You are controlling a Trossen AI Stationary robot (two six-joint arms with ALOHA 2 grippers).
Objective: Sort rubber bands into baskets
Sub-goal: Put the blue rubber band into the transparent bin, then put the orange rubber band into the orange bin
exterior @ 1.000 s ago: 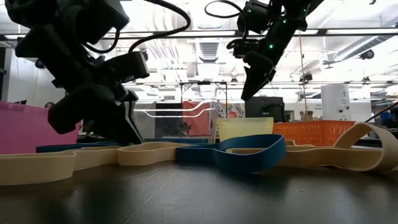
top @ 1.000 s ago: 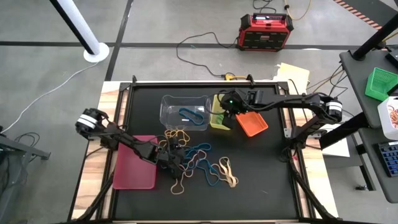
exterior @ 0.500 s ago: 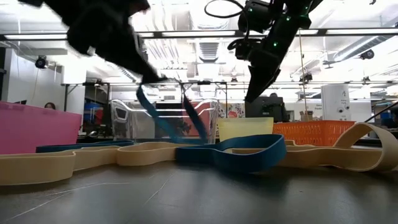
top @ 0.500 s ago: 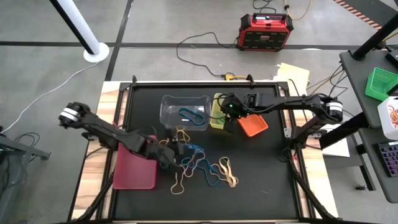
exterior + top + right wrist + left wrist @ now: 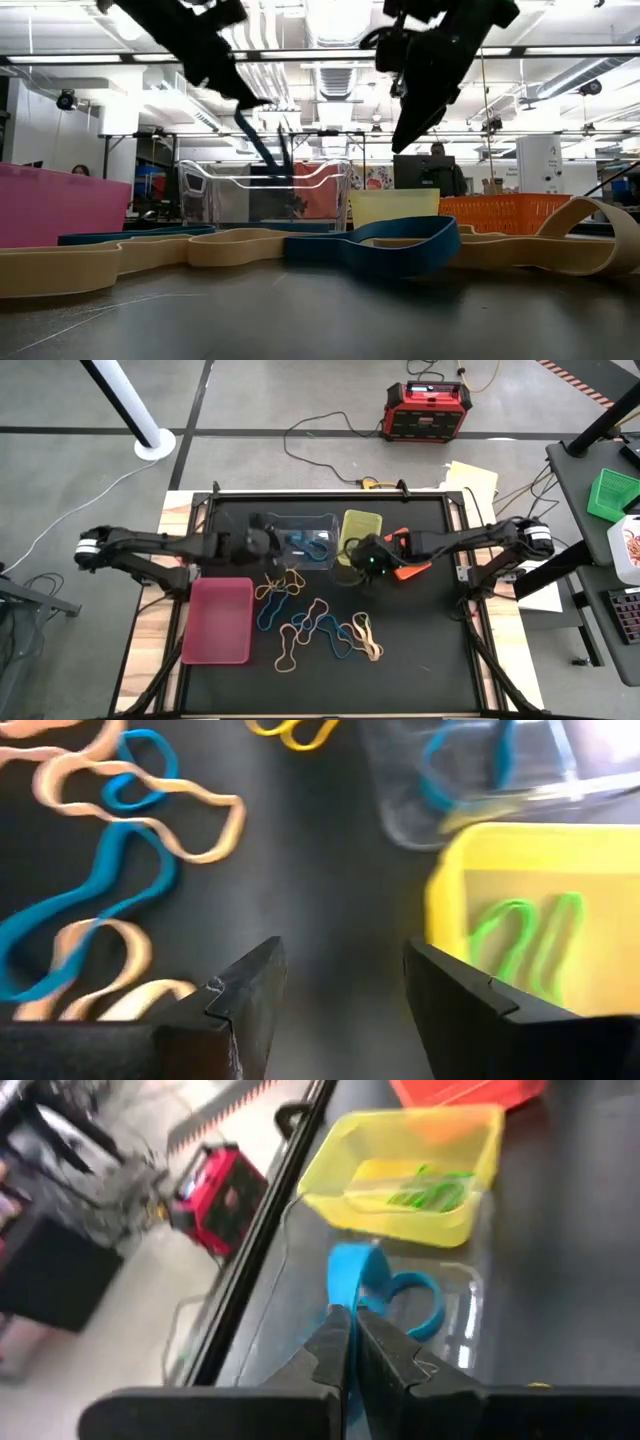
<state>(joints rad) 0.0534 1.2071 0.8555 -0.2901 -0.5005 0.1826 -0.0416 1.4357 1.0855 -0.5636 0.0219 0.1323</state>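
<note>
Lifted from the pile, the left gripper [image 5: 268, 539] now pinches a blue rubber band [image 5: 352, 1280] over the clear tub [image 5: 325, 520]; the right gripper [image 5: 340, 985] gapes wide, empty.

Overhead and table-level cameras — both share the clear tub [image 5: 298, 539].

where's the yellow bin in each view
High view: yellow bin is just right of the clear tub, at the table's far side.
Low view: right of centre, behind the blue band.
Left wrist view: near the top, green bands inside.
Right wrist view: right edge.
Shared landmark: the clear tub beside it.
</note>
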